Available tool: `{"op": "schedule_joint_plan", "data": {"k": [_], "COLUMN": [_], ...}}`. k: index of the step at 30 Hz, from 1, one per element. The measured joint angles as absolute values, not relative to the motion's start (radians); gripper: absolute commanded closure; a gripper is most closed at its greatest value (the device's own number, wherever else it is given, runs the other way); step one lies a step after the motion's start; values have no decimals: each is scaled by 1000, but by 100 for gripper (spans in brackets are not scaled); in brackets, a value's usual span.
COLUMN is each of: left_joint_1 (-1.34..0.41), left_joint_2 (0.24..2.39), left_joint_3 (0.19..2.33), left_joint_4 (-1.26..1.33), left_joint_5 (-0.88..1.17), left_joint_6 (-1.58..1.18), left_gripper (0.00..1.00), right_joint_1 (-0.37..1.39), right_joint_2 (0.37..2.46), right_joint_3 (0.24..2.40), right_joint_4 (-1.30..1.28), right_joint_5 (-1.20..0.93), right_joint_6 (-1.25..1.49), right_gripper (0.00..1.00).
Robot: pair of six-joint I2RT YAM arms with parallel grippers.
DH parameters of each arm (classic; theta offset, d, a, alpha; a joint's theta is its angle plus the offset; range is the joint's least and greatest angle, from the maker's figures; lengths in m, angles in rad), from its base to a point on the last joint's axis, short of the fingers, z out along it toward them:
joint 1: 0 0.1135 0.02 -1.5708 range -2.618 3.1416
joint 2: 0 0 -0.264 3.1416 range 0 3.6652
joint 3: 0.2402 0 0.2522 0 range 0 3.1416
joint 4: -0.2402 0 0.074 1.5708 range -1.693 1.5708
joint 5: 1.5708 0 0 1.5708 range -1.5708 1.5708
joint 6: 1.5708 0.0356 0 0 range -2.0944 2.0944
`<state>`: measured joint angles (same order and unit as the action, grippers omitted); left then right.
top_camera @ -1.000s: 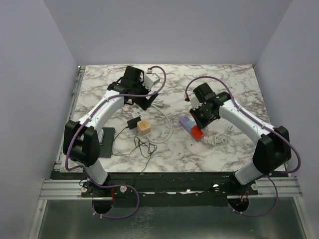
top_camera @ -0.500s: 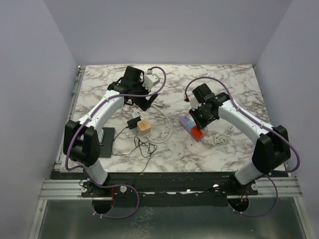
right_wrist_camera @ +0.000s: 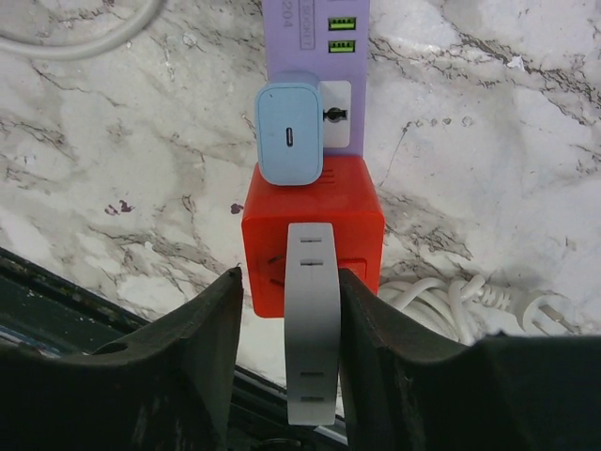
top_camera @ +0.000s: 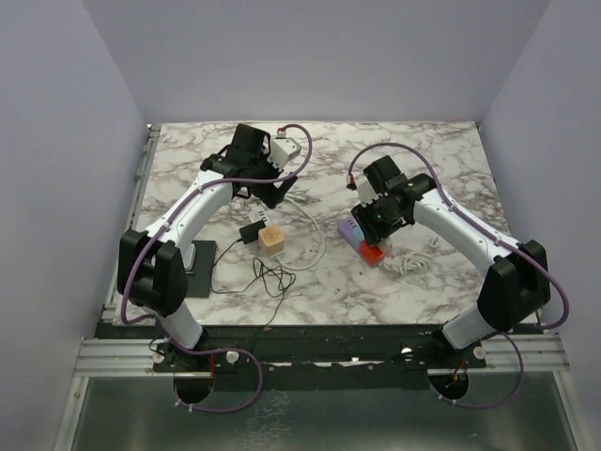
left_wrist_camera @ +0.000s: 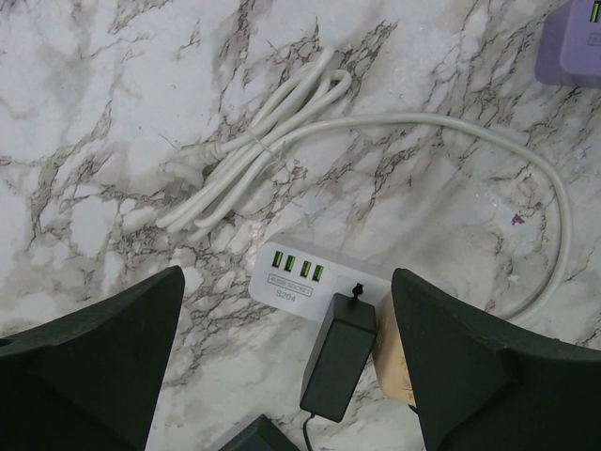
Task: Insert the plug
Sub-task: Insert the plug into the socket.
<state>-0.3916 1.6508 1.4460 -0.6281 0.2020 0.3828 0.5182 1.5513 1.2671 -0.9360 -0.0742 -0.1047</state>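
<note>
Right claw [right_wrist_camera: 291, 277] wider than a second ago, now closing beside purple power strip [right_wrist_camera: 282, 38]; left claw [left_wrist_camera: 286, 275] released, well apart from it; white strip [left_wrist_camera: 302, 272] label "S204"

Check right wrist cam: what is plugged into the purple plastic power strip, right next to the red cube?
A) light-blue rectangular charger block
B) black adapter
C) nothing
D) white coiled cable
A: the light-blue rectangular charger block sits in the purple plastic power strip just above the red cube. The black adapter is on the white strip in the left wrist view.
</note>
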Motion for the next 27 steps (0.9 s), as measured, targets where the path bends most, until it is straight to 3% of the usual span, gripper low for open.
{"op": "schedule_joint_plan", "data": {"k": [7, 17, 27], "left_joint_1": [-392, -392, -392], "left_joint_2": [1658, 1658, 1658], "left_joint_3": [1446, 1446, 1446], "left_joint_4": [-630, -630, -630], "left_joint_5": [202, 202, 202], "left_joint_6": [382, 382, 383], "left_gripper": [8, 8, 7], "right_joint_1": [518, 518, 518], "right_joint_2": [1505, 1491, 1465], "right_joint_3": [1267, 1258, 1222], "right_joint_4": [-945, -936, -897], "right_joint_5": [-57, -26, 4], "right_joint_6": [-104, -105, -108], "right_gripper": [65, 98, 99]}}
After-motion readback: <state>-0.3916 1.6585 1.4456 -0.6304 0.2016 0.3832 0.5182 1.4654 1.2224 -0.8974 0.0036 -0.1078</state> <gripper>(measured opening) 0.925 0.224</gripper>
